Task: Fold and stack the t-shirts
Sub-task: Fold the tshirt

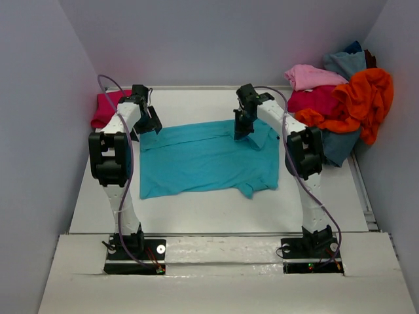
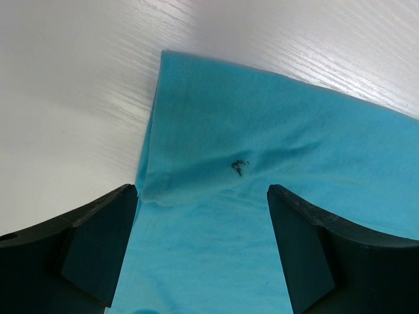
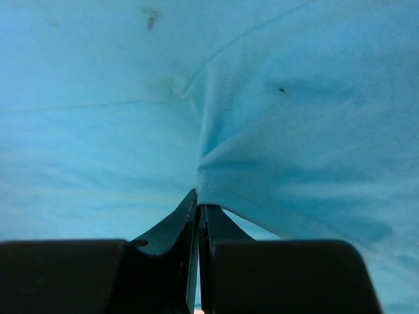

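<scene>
The turquoise t-shirt [image 1: 206, 160] lies spread mid worktop [image 1: 216, 212]. The right pincer [image 1: 243, 128] is clamped on a thin fold at its far edge (could slip). The left pincer [image 1: 148, 122] gapes over the far-left corner, so a one-sided lift may skew it.

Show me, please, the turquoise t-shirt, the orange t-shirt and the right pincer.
turquoise t-shirt [image 1: 203, 163], top external view, mid body
orange t-shirt [image 1: 370, 95], top external view, bunched middle
right pincer [image 3: 198, 212], right wrist view, between its fingertips
</scene>
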Controlling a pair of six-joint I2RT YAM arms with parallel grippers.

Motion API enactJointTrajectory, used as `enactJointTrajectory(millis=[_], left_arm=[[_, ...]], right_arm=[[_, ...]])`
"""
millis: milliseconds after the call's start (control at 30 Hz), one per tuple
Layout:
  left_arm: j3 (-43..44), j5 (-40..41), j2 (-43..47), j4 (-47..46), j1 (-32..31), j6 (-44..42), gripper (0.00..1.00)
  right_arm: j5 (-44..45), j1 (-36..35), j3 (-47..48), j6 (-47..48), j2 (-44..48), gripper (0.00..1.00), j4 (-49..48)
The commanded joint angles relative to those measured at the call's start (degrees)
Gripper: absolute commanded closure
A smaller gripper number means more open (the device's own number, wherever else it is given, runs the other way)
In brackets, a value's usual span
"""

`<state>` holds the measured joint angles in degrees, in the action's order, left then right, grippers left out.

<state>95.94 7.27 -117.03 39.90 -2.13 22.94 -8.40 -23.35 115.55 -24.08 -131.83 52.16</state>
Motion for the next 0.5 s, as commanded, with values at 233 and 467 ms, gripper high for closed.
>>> enactJointTrajectory(millis=[233,467], left_arm=[[-1.02,-0.06,3.83,0.53,0.37,-0.88,0.07],[-1.19,-0.24,3.92,0.44,0.37,-0.97,0.07]], right_arm=[[-4.95,-0.55,11.54,-1.24,2.81,0.93,7.07],[-6.01,-0.55,10.67,-0.63,2.02,0.91,9.79]])
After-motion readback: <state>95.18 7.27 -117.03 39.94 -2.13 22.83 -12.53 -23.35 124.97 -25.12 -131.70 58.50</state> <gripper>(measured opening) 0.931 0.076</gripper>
